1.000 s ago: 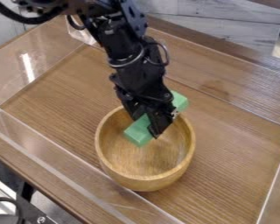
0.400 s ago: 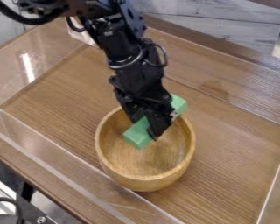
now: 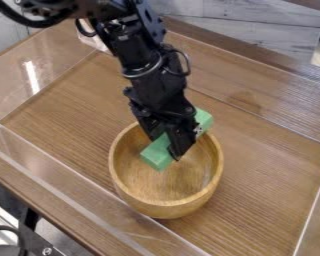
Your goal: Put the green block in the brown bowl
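Observation:
The green block [image 3: 155, 154] hangs tilted inside the brown bowl [image 3: 127, 187], its lower end down over the bowl's floor and its upper end [image 3: 203, 120] up near the far rim. My black gripper [image 3: 176, 141] points steeply down into the bowl and is shut across the middle of the block, hiding that part. I cannot tell whether the block's lower end touches the bowl's floor.
The bowl stands on a wood-grain table [image 3: 69, 110] enclosed by low clear plastic walls [image 3: 43, 175]. The arm [image 3: 129, 45] reaches in from the upper left. A pale wall panel [image 3: 276, 30] runs along the back right.

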You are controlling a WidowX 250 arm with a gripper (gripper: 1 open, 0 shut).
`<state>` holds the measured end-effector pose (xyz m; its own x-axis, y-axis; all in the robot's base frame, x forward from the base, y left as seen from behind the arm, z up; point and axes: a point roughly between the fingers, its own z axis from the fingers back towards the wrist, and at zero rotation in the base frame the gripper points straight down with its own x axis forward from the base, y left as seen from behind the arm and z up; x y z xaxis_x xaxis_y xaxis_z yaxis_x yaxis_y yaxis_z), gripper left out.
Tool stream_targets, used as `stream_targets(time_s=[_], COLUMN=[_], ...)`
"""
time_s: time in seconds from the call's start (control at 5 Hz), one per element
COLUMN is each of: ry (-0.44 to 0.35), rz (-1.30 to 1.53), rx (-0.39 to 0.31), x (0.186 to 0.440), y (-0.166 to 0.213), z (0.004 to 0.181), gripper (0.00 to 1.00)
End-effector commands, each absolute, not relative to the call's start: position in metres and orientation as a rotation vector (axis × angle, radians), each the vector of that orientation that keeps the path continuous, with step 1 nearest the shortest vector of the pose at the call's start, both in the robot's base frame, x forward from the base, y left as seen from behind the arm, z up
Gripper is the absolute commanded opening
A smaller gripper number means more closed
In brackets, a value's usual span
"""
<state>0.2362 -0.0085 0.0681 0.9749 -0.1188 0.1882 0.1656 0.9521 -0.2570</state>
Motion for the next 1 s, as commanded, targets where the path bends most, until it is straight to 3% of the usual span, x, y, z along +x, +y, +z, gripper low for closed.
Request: stream_targets(time_s=[0.0,0.8], ry=[-0.213,-0.195], rz=[-0.139,-0.127], rx=[-0.268,-0.284], x=[0.2476,0.2487], y=[-0.0038,-0.0024], z=[0.0781,0.0780], gripper=[0.00,0.00])
